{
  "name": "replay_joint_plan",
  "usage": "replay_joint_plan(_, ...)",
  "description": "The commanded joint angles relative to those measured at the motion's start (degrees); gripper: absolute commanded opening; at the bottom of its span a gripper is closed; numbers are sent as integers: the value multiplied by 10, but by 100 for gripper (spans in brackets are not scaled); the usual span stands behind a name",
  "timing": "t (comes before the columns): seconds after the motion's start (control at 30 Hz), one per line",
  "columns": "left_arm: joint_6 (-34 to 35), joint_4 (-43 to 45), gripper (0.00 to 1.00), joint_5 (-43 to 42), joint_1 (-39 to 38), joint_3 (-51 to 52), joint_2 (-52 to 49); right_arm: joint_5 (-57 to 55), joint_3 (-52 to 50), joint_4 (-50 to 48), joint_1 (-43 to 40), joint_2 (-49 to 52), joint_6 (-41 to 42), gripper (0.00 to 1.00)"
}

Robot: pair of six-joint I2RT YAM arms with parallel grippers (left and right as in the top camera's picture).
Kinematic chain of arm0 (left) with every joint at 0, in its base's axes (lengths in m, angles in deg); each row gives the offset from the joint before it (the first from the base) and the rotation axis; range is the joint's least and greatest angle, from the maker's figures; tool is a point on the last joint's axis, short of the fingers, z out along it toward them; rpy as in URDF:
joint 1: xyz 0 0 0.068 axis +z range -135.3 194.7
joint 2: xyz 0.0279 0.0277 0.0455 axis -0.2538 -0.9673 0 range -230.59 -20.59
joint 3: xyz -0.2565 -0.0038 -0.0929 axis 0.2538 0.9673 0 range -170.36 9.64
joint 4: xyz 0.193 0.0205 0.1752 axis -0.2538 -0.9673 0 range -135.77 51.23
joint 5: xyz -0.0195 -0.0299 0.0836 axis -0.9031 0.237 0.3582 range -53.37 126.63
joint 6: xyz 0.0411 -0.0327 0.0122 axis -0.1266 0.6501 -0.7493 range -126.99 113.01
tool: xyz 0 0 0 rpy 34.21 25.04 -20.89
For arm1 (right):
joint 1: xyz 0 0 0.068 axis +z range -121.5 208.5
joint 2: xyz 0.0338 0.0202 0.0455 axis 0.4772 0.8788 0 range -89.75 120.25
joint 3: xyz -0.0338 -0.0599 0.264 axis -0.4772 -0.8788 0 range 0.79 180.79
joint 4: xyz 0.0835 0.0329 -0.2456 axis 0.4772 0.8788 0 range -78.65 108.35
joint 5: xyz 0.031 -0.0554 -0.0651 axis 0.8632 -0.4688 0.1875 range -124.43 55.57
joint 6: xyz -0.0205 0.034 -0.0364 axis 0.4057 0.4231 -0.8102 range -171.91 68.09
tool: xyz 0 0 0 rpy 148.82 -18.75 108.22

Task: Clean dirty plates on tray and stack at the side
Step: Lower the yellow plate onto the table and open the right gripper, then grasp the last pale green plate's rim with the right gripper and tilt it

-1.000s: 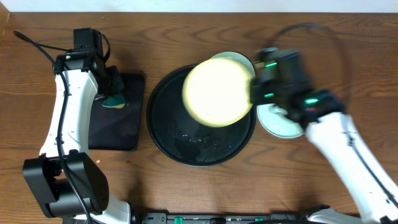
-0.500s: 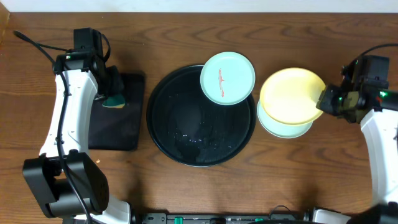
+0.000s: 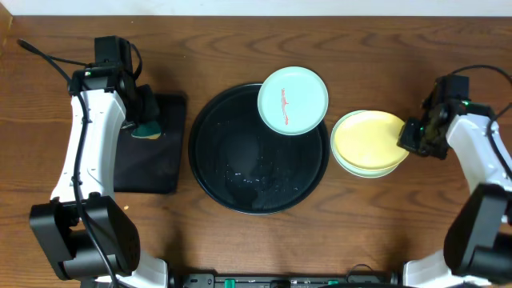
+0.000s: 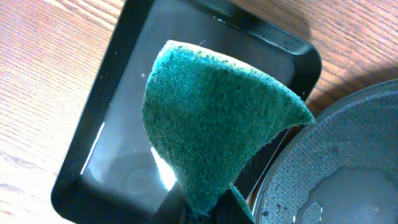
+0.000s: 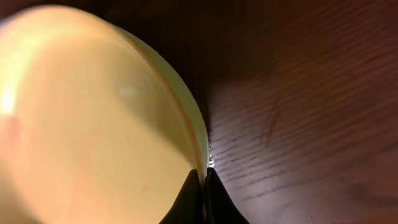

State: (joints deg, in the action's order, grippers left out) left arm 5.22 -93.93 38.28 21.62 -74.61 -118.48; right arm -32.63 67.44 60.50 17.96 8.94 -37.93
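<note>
The round black tray (image 3: 232,168) lies mid-table. A mint-blue plate (image 3: 293,99) with a thin red smear rests on its upper right rim. My right gripper (image 3: 410,138) is shut on the right rim of the pale yellow plate (image 3: 366,139), which sits on another mint-blue plate (image 3: 357,169) to the right of the tray. In the right wrist view the fingertips (image 5: 203,180) pinch the yellow plate's (image 5: 87,118) edge. My left gripper (image 3: 146,128) is shut on a green sponge (image 4: 211,118) above the rectangular black tray (image 3: 152,168); the fingertips (image 4: 211,208) clamp its lower end.
The rectangular black tray (image 4: 93,155) lies left of the round tray, whose wet textured rim (image 4: 348,162) shows in the left wrist view. Bare wood table (image 5: 311,93) lies right of the plate stack.
My right arm carried the yellow plate from above the tray to the right and lowered it onto the mint-blue plate beside the tray. The left arm has not moved.
</note>
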Motion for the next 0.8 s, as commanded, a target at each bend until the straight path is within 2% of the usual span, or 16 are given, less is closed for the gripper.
replay_joint_plan(0.0, 5, -1, 8, 2, 1, -3, -2, -2, -3, 0, 9, 19, -8, 8)
replay_joint_plan(0.13, 5, -1, 7, 2, 1, -3, -2, 31, 1, 2, 9, 19, -30, 38)
replay_joint_plan(0.2, 5, -1, 8, 2, 1, -3, -2, 53, 12, 11, 9, 18, -38, 44)
replay_joint_plan(0.33, 5, -1, 7, 2, 1, -3, -2, 108, 67, 47, 12, 18, -59, 49)
replay_joint_plan(0.4, 5, -1, 7, 2, 1, -3, -2, 152, 103, 57, 19, 18, -84, 57)
replay_joint_plan(0.47, 5, -1, 7, 2, 1, -3, -2, 194, 136, 57, 33, 18, -112, 60)
replay_joint_plan(0.63, 5, -1, 8, 2, 1, -3, -2, 162, 194, 22, 99, 26, -124, 67)
replay_joint_plan(0.77, 5, -1, 7, 2, 1, -3, -2, 118, 228, -39, 168, 75, -124, 74)
